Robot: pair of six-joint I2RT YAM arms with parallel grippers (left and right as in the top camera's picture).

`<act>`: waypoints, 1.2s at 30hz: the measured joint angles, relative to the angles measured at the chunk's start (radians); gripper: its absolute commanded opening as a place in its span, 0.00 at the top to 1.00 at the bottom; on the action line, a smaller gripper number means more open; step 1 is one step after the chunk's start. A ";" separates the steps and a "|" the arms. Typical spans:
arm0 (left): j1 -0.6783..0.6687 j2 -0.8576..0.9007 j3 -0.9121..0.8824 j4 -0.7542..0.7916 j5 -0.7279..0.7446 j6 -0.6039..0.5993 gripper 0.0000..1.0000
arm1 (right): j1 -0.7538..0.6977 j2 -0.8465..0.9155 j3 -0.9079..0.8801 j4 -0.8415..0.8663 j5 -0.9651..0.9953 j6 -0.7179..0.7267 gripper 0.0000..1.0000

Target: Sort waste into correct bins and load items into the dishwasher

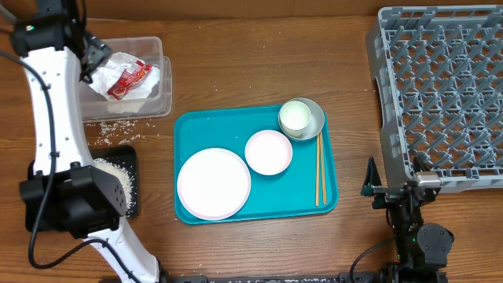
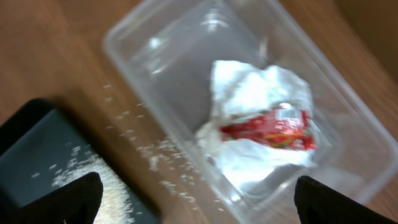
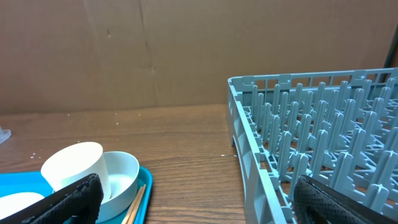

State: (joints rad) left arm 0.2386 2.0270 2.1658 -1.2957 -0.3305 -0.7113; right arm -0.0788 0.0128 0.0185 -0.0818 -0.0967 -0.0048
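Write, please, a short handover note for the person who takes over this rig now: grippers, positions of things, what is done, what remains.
Left gripper: open, empty, above the clear tub.
Right gripper: open, empty, beside the grey rack.
Done: napkins and red wrapper in the tub; rice on the black tray.
To do: stray grains on the table between tub and tray; large plate, small plate, cup in pale bowl and chopsticks all on the teal tray, nothing in the rack yet.
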 measured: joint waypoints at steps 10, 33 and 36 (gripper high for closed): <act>0.146 -0.040 0.000 -0.059 -0.015 -0.101 0.00 | 0.000 0.000 0.000 0.000 0.000 0.000 0.00; 0.143 -0.040 0.000 -0.059 -0.014 -0.106 0.00 | 0.000 0.000 0.000 0.000 0.000 0.000 0.00; 0.143 -0.040 0.000 -0.059 -0.014 -0.106 0.00 | 0.000 0.000 0.000 0.006 -0.004 0.004 0.00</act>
State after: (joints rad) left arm 0.3813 1.9873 2.1658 -1.3548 -0.3450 -0.8173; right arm -0.0788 0.0128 0.0185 -0.0757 -0.1005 -0.0010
